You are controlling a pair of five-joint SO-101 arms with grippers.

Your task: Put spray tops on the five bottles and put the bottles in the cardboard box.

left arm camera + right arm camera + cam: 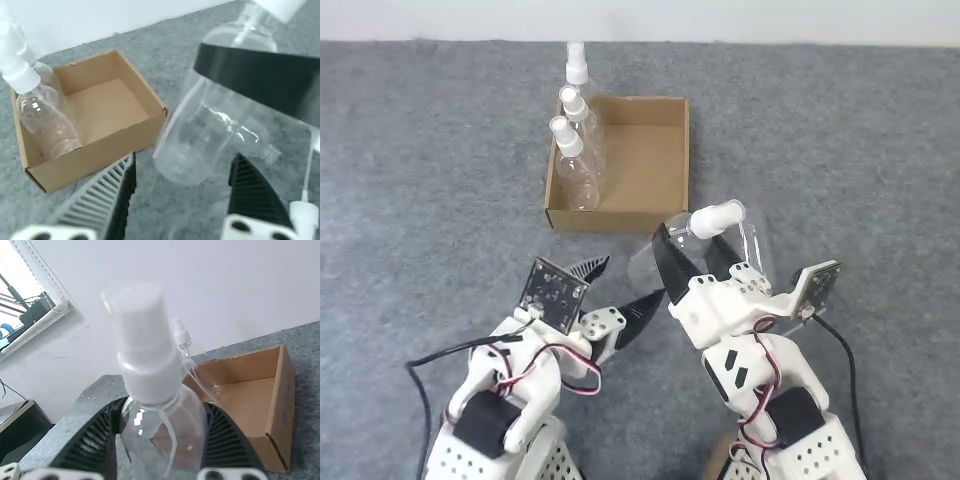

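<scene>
My right gripper (698,250) is shut on a clear bottle (162,420) with a white spray top (715,218), held above the table just in front of the cardboard box (665,215). Under it an uncapped clear bottle (200,145) lies on its side on the carpet. A loose white spray top (304,215) lies beside that bottle's neck. My left gripper (620,295) is open with nothing in it, its fingers (112,197) on either side of the held bottle's base but short of it. Three capped bottles (578,165) stand in a row along the box's left wall.
The grey carpet (840,140) lies open to both sides of the box. The right half of the box floor (645,160) is bare. A white wall (225,285) runs behind the box.
</scene>
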